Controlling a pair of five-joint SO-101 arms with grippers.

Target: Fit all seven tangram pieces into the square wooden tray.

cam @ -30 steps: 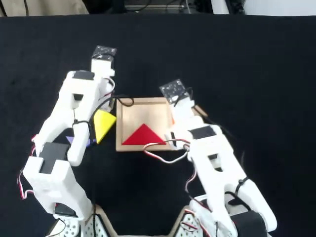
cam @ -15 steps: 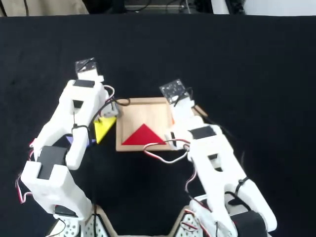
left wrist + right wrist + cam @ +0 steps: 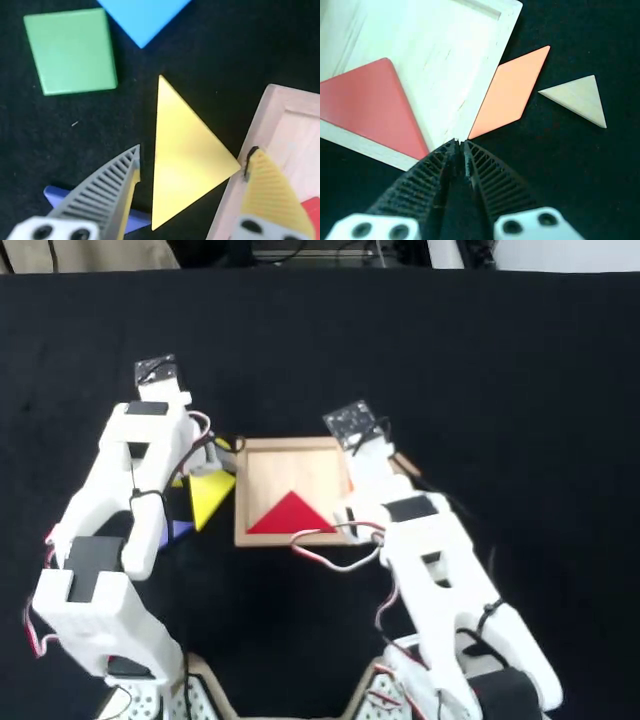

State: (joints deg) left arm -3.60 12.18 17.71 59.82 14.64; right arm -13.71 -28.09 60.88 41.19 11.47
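The square wooden tray (image 3: 290,465) holds one red triangle (image 3: 290,513) against its near edge. A yellow triangle (image 3: 210,496) lies on the black cloth just left of the tray. My left gripper (image 3: 194,151) is open above it, with one finger on each side of the triangle (image 3: 185,160) and the tray rim (image 3: 270,100) beside it. Beyond lie a green square (image 3: 70,50) and a blue triangle (image 3: 142,17). My right gripper (image 3: 460,145) is shut and empty over the tray's near right corner, close to the red triangle (image 3: 370,110) and an orange parallelogram (image 3: 512,92).
A pale wooden triangle (image 3: 577,97) lies right of the orange parallelogram. A blue-purple piece (image 3: 180,530) sits near the yellow triangle, partly under the left arm. Both arm bodies stretch from the table's near edge. Black cloth spreads wide behind the tray.
The left arm has swung to the left and its wrist has drawn back, covering the far tip of the yellow triangle. The right arm and all pieces have stayed put.
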